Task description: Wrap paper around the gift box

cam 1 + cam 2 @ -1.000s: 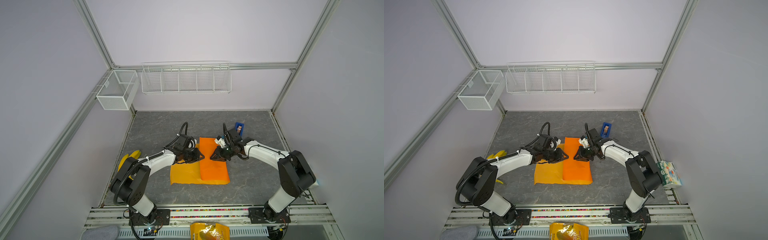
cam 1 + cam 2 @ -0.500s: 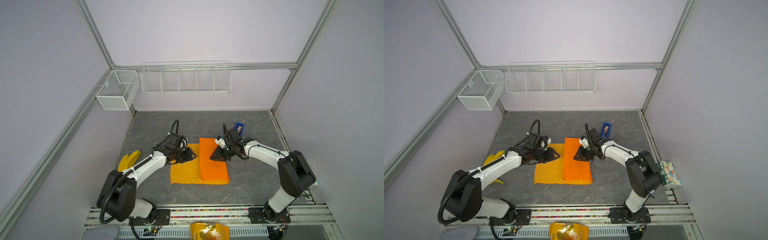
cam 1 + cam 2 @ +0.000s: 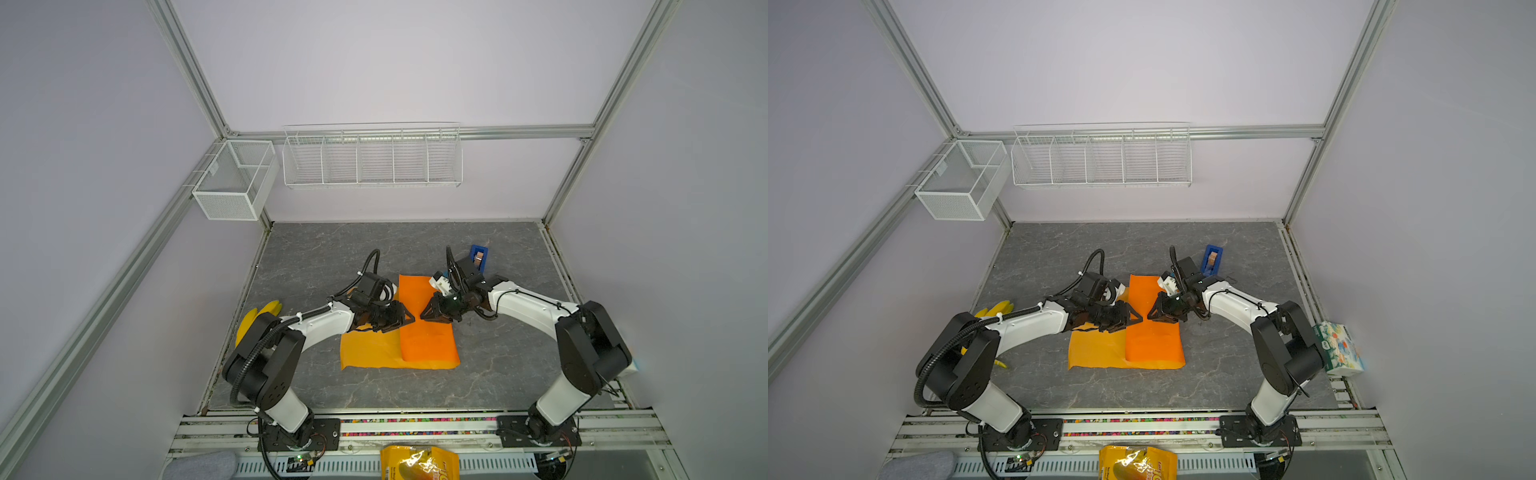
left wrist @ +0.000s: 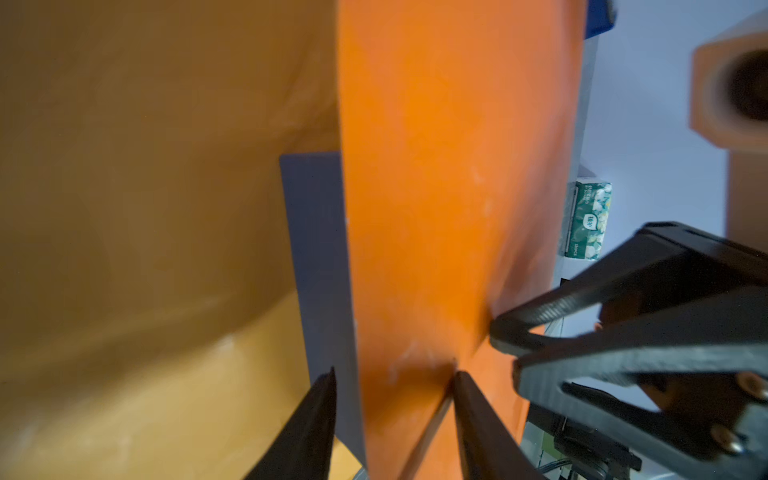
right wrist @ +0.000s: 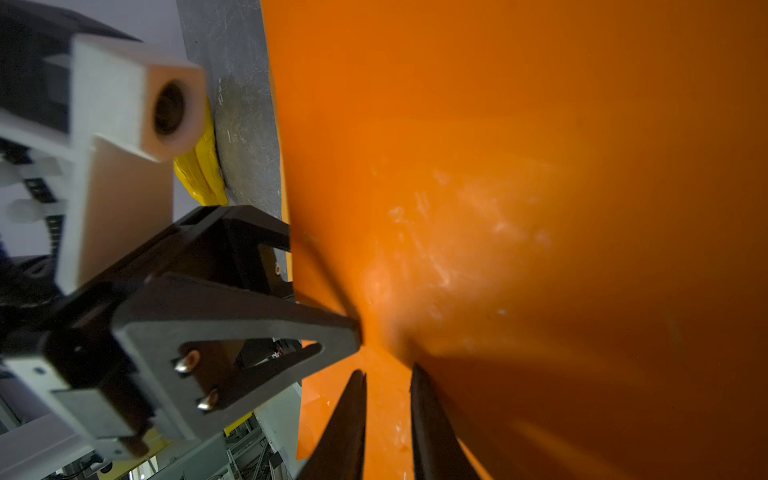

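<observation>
Front edge: snack bag point(image 3: 419, 461) below the rail, between the arm bases.
On the grey table point(image 3: 498, 374), the paper point(image 3: 370, 351) lies flat on its left part. Its right part is folded over as a brighter orange flap point(image 3: 428, 332).
The gift box point(image 4: 320, 257) sits under that flap. It is hidden in both top views; only a navy strip shows in the left wrist view, along the flap's edge.
Left gripper point(image 3: 406, 319) comes in low from the left, fingers apart, straddling the flap's edge. One fingertip point(image 4: 465, 399) presses a crease into the flap.
Right gripper point(image 3: 424, 316) faces it almost tip to tip over the flap. Its fingers are nearly together with a thin slit between and the tips on the paper; cannot tell if any paper is pinched.
Bananas point(image 3: 259, 316) at the table's left edge, tissue box point(image 3: 1339, 349) at the right.
Behind the right gripper: blue tape dispenser point(image 3: 478, 257).
Back wall: wire rack point(image 3: 372, 166), with a mesh basket point(image 3: 232, 183) to its left.
</observation>
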